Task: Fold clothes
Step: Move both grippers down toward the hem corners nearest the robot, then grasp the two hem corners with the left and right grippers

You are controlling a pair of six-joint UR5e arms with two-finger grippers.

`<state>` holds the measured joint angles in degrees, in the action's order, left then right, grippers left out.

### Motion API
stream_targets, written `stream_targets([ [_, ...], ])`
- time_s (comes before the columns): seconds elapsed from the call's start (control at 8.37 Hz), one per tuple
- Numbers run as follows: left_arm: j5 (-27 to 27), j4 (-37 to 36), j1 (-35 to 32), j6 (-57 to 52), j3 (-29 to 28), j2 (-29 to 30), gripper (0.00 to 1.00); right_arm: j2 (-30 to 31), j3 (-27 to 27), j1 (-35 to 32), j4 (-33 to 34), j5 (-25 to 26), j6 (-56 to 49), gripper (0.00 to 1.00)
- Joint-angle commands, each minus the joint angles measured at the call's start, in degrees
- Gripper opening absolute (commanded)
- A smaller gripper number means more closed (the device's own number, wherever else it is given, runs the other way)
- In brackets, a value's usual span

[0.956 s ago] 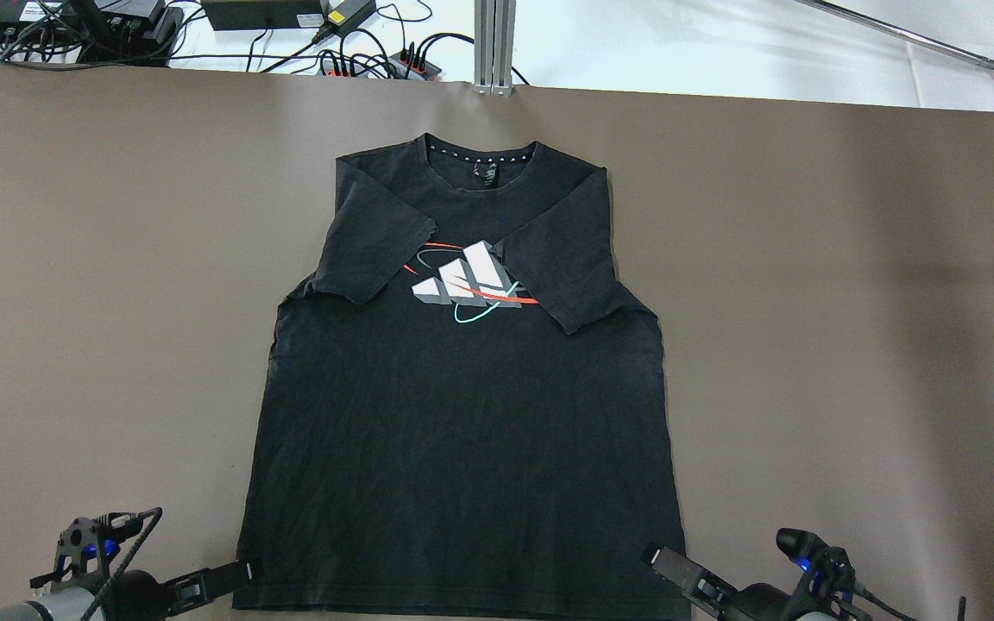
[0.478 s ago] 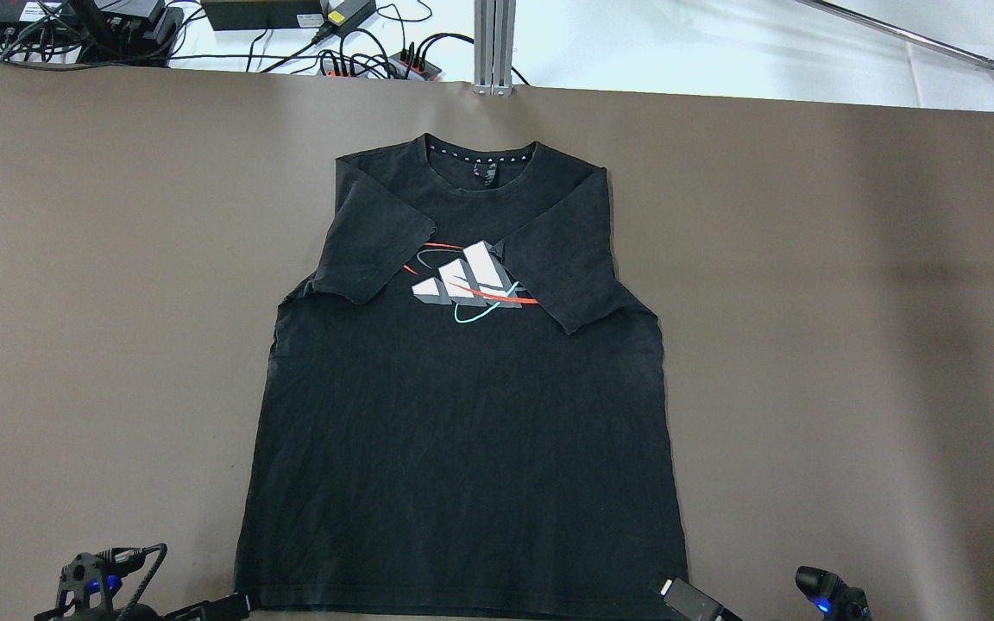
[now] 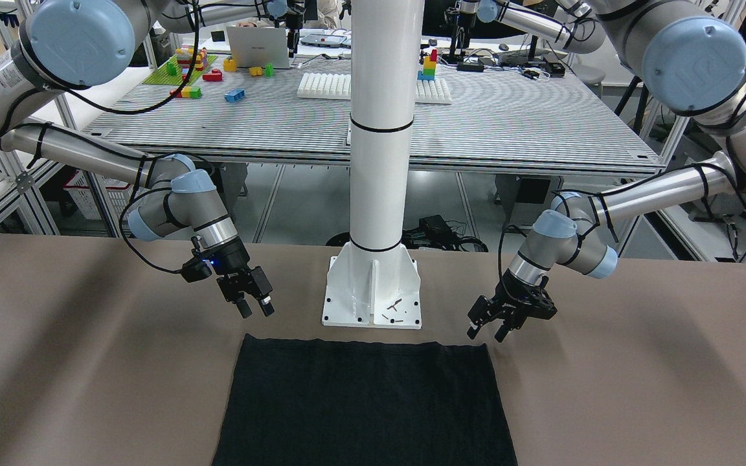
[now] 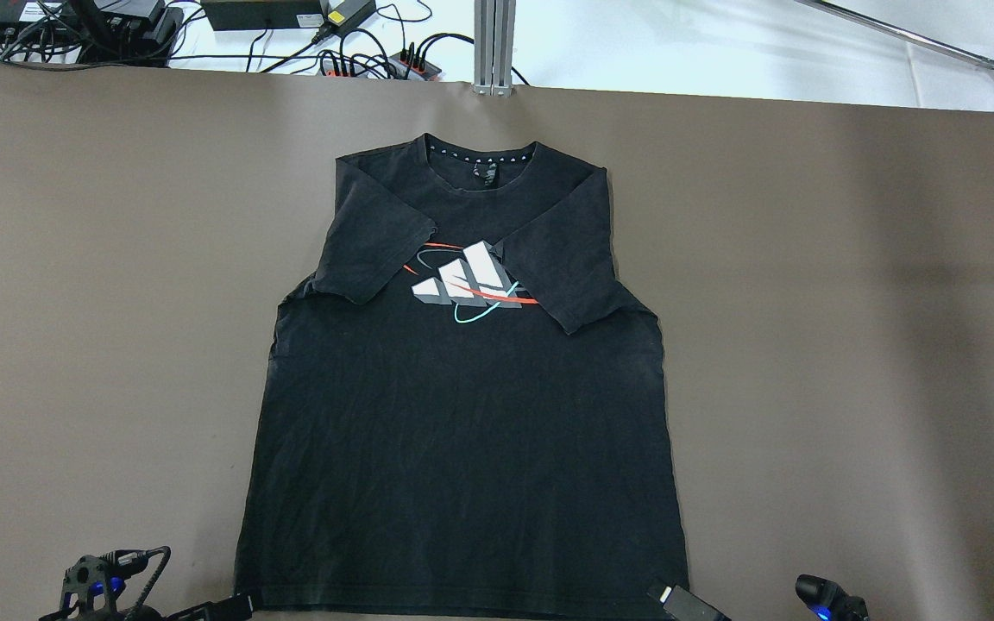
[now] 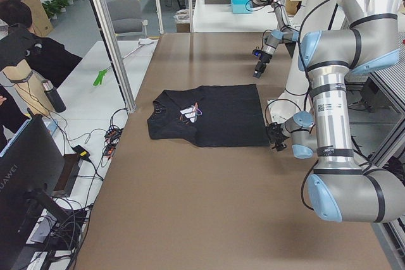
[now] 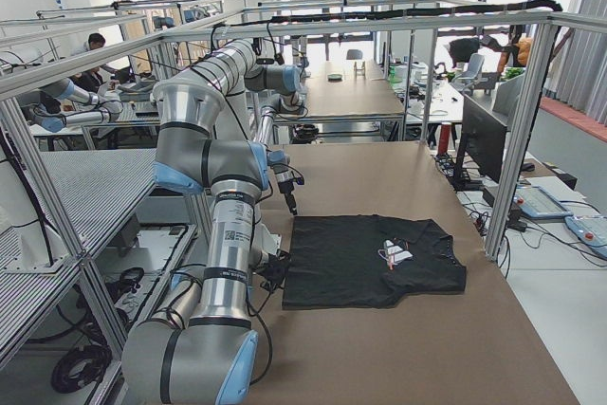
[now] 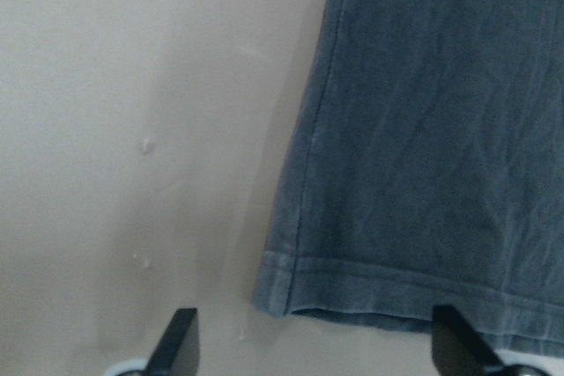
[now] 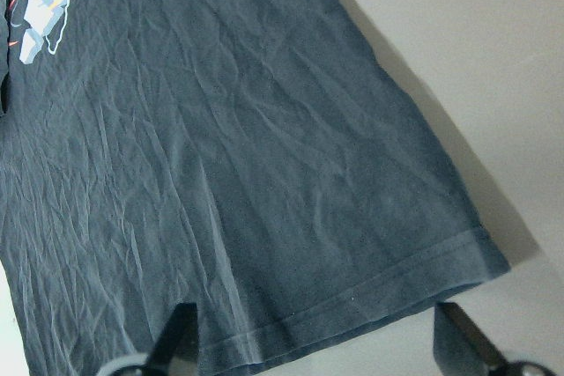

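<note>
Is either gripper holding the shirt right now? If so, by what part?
Nothing is held. The left gripper and right gripper are both open, each near a hem corner of the black T-shirt without touching it. The shirt lies flat on the table.

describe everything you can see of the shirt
The shirt is a black, matte, faintly creased tee lying flat, face up on the brown table, collar away from the robot, hem nearest it. Both short sleeves are folded in over the chest, flanking a white three-stripe logo with red and teal lines. Only the table touches it.
</note>
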<state>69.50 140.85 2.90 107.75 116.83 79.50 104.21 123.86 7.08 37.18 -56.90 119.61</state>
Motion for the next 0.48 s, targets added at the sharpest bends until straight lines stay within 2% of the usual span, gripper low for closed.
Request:
stream_targets([
  [0.0,-0.42,-0.13,0.0,0.01,-0.63,0.13,0.92,0.03,-0.03,0.04,0.0,0.04,0.01,0.94],
  [0.36,-0.42,-0.31,0.08,0.01,-1.34,0.83,0.91,-0.06,-0.11,0.13,0.0,0.04,0.01,0.94],
])
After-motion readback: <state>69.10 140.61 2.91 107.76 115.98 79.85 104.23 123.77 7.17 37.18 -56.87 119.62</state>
